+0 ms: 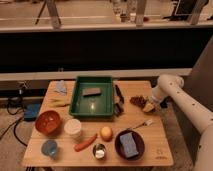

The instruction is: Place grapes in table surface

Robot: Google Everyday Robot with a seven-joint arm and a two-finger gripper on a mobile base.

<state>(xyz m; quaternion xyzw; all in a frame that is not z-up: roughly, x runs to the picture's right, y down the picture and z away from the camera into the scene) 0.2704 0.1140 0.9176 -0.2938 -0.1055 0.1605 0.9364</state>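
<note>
The grapes (136, 100), a small dark reddish-purple bunch, are at the right side of the light wooden table surface (152, 142), right of the green tray (75, 100). They appear to rest on the wood. My gripper (148, 106) is low over the table, just right of the grapes and touching or nearly touching them. The white arm reaches in from the right edge.
The tray holds a grey block (91, 91). A black utensil (119, 97) lies beside it. A fork (142, 123), an orange (106, 133), a carrot (85, 142), a dark bowl with a blue sponge (129, 145), a small tin (99, 151), a white cup (73, 128), a red bowl (48, 122) and a blue cup (49, 148) fill the front.
</note>
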